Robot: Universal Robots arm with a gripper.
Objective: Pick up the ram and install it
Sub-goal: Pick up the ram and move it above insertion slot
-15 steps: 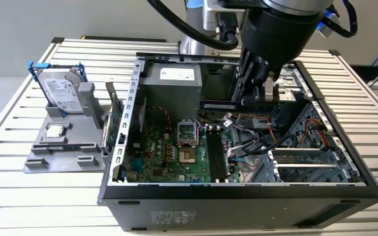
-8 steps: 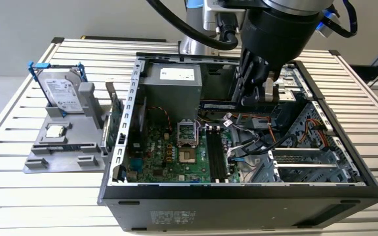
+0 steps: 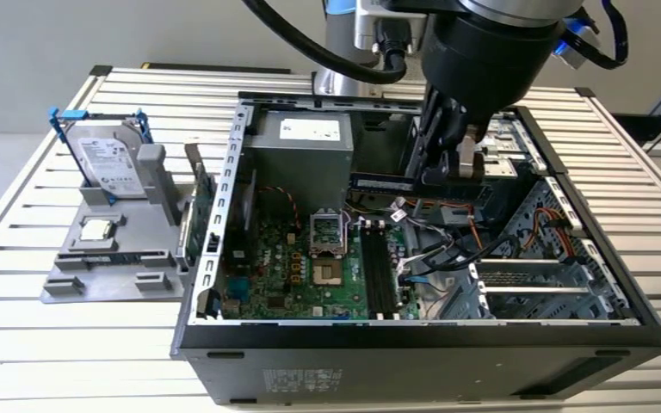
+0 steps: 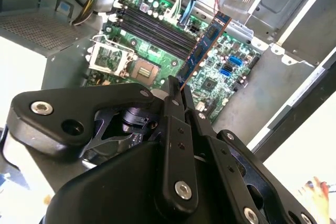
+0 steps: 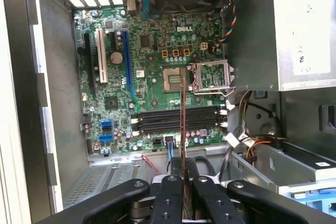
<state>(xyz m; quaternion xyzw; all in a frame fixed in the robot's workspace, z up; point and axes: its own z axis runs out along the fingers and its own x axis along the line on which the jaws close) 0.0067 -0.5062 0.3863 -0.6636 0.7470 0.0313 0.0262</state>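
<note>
Ram (image 3: 394, 182), pinched near the middle in my clenched hand (image 3: 454, 172), hangs in the upper middle of the exterior view inside the open case (image 3: 423, 353), apart from the motherboard's black slots (image 3: 379, 271), gripped so, I judge, to leave its long edge free for seating.
</note>
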